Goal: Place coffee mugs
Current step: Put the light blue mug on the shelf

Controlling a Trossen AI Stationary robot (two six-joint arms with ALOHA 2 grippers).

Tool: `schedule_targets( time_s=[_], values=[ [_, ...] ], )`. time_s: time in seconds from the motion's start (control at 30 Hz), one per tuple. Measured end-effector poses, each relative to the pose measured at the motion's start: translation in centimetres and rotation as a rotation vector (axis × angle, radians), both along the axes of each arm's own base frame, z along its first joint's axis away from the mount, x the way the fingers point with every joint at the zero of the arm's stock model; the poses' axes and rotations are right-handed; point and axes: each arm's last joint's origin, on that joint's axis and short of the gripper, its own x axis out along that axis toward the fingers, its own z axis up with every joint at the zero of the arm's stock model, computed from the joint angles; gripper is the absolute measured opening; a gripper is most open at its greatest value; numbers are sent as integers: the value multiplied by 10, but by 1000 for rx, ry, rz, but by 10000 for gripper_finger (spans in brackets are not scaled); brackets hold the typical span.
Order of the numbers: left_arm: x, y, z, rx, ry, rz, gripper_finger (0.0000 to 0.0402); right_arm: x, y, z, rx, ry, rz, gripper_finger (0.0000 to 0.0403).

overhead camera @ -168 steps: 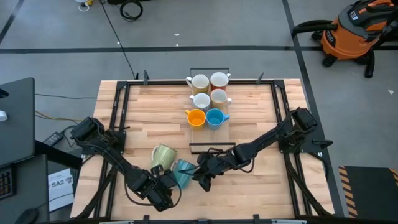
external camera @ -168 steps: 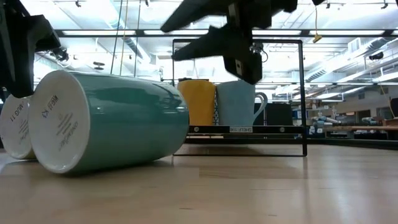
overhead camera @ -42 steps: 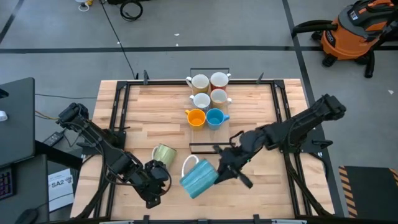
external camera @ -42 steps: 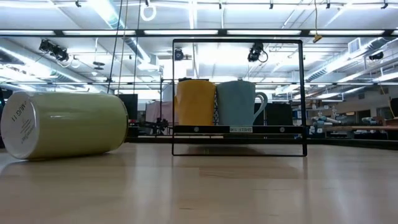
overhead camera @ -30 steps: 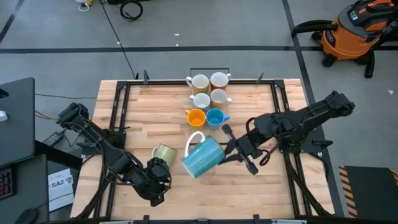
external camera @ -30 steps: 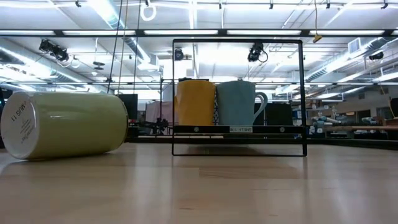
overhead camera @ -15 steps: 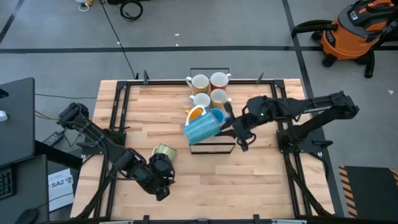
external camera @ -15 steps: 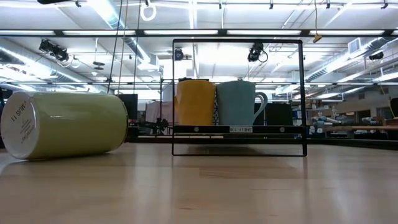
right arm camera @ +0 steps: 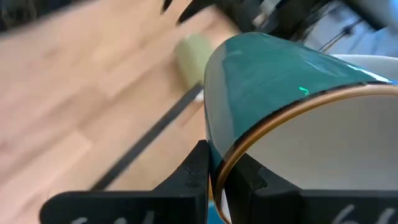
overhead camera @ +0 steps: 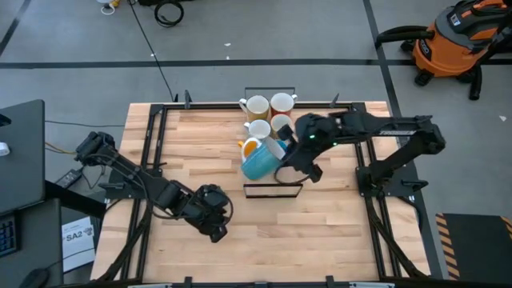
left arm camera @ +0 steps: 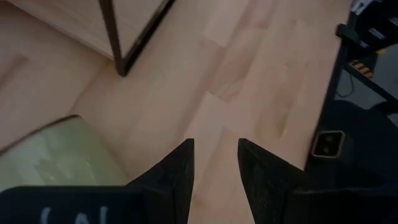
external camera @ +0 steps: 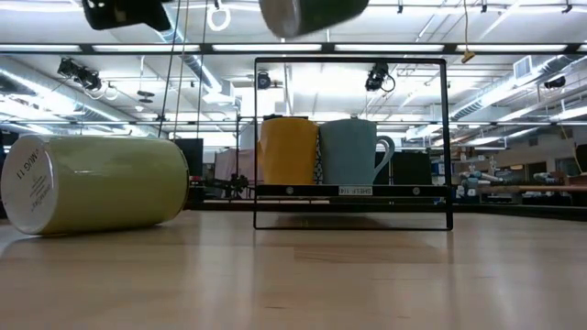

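Note:
My right gripper (overhead camera: 280, 166) is shut on a teal mug (overhead camera: 258, 162) and holds it in the air over the near end of the black wire rack (overhead camera: 272, 192). In the low view only the mug's base (external camera: 312, 14) shows, at the top. Tan, white, red-orange, orange (overhead camera: 250, 146) and blue mugs stand in the rack. A pale green mug (external camera: 92, 183) lies on its side on the table. My left gripper (left arm camera: 216, 165) is open just above and beside it (left arm camera: 56, 155), touching nothing. In the high view the left arm (overhead camera: 210, 208) hides that mug. My right gripper holds the teal mug by its rim (right arm camera: 233, 155), the wall pinched with one finger (right arm camera: 249, 177) inside the white hollow and the other (right arm camera: 196, 171) on the teal outside. The fingers come from the table's right. The mug is lifted clear and tilted.
The rack stands at the table's far middle, its tall near frame (external camera: 353, 137) just below the carried mug. Bare wood (overhead camera: 320, 232) lies near and right of it. Black rails (overhead camera: 156, 144) run along the table's left and right sides.
My right gripper has carried the teal mug up and toward the far edge, from the table's near middle to over the rack's near end, and has turned it about on the way. My left gripper has moved toward the far right and now covers the pale green mug.

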Motion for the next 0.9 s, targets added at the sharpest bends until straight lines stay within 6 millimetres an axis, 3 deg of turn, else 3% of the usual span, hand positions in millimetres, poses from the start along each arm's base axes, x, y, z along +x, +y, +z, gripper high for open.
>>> schedule_targets(
  time_s=[0.4, 0.9],
  values=[
    [5, 15, -2, 23, 31, 45, 130, 51, -4, -31, -170, 203, 94, 34],
    [5, 15, -2, 20, 30, 46, 130, 63, -2, -59, -210, 338, 145, 35]
  ],
)
